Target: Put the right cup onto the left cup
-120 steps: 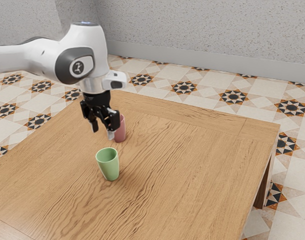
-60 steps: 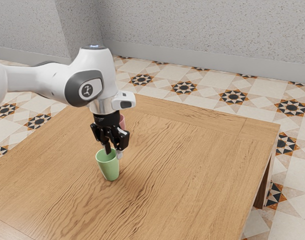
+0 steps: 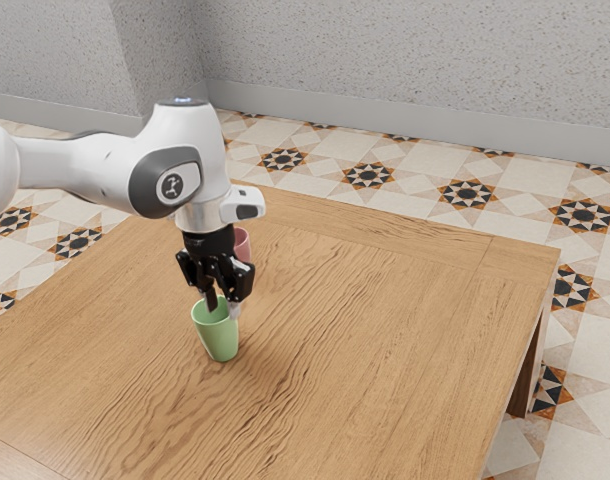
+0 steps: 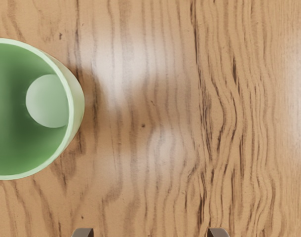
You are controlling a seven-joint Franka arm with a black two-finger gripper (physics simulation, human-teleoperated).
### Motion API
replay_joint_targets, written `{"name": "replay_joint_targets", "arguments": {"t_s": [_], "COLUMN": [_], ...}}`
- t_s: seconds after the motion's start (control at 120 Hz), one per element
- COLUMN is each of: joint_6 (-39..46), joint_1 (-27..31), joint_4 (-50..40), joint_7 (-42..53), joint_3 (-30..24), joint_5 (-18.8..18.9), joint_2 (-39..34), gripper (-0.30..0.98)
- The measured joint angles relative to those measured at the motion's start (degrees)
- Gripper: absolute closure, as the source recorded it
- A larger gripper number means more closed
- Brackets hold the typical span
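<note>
Star-patterned floor (image 3: 370,175) meets a speckled wall (image 3: 405,65) up towards twelve o'clock in the exterior view, and the grained wooden worktop (image 3: 385,330) gives both cups flat footing! The green cup (image 3: 220,336), which I take for the right one, stands upright, mouth up, its rim handy for a pinch. From there, the pink cup (image 3: 242,244), presumably our target, sits between twelve and one o'clock, partly hidden. The fingers (image 4: 83,233) are spread wide, clamped on nothing (no catch yet, folks!), close by the green rim; they probably need lining up across its wall before closing.
</note>
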Motion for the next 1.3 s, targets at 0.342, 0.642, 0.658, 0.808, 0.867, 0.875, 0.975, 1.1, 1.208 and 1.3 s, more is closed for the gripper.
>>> {"name": "replay_joint_targets", "arguments": {"t_s": [0.342, 0.642, 0.658, 0.808, 0.867, 0.875, 0.975, 1.1, 1.208, 1.3], "joint_6": [1.38, 1.94, 1.96, 2.07, 2.10, 2.10, 2.20, 2.59, 2.79, 2.97], "joint_1": [-1.53, -2.09, -2.11, -1.99, -1.96, -1.97, -2.03, -2.02, -2.06, -2.01], "joint_4": [1.40, 3.17, 3.19, 3.50, 3.87, 3.95, 4.83, 5.59, 6.35, 6.78], "joint_7": [-0.39, -0.32, -0.31, -0.26, -0.25, -0.24, -0.21, -0.09, 0.10, 0.27], "joint_3": [1.82, 3.09, 3.25, 4.32, 4.49, 4.51, 4.67, 5.05, 5.09, 5.37], "joint_5": [0.75, 1.73, 1.82, 2.30, 2.38, 2.39, 2.45, 2.49, 2.51, 2.54], "joint_2": [3.36, 5.32, 5.38, 6.64, 7.35, 7.48, 9.08, 10.32, 11.04, 11.64], "gripper": [0.43, 0.44, 0.44, 0.44, 0.44, 0.44, 0.44, 0.45, 0.45, 0.45]}}
